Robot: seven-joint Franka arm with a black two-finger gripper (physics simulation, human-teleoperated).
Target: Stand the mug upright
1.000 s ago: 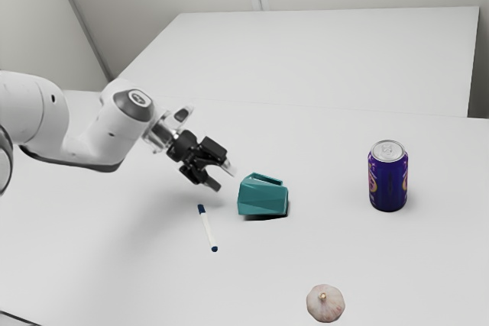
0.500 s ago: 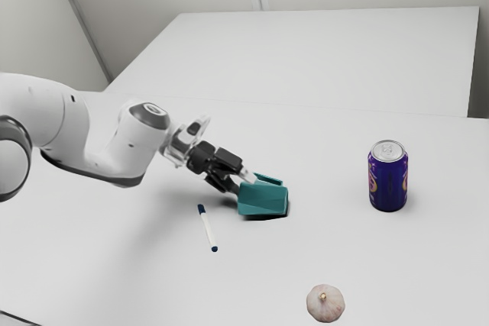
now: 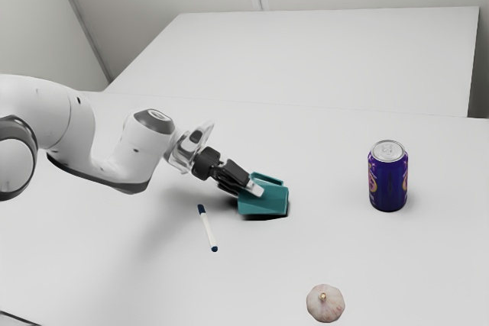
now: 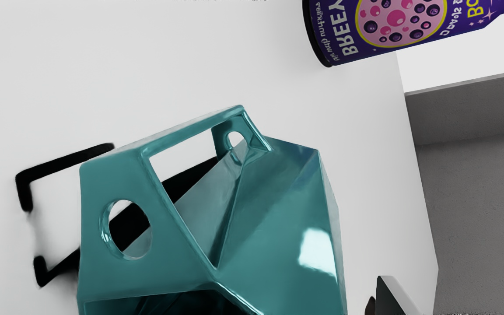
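Note:
My gripper [image 3: 250, 191] reaches down to the teal mug [image 3: 273, 202] in the exterior view, one pale fingertip overlapping its upper side. The faceted mug lies on its side, its mouth toward the hand and its handle on the side away from the exterior camera. In the wrist view the mug [image 4: 278, 210] is close below, with its dark mouth at the bottom edge. The gripper [image 4: 252, 306] is open there; one finger [image 4: 394, 299] stands outside the mug with a gap between them, while the other finger is hidden.
A purple can [image 3: 388, 177] stands upright toward the exterior view's right, beyond the mug from the hand; the can [image 4: 392, 26] also appears in the wrist view. A white marker with dark ends [image 3: 208, 228] lies near the mug, and a garlic bulb [image 3: 325, 304] sits closer to the exterior camera.
My hand has moved toward the exterior view's right and lower, from beside the mug to its mouth end, with one fingertip now over it. The mug has not visibly moved.

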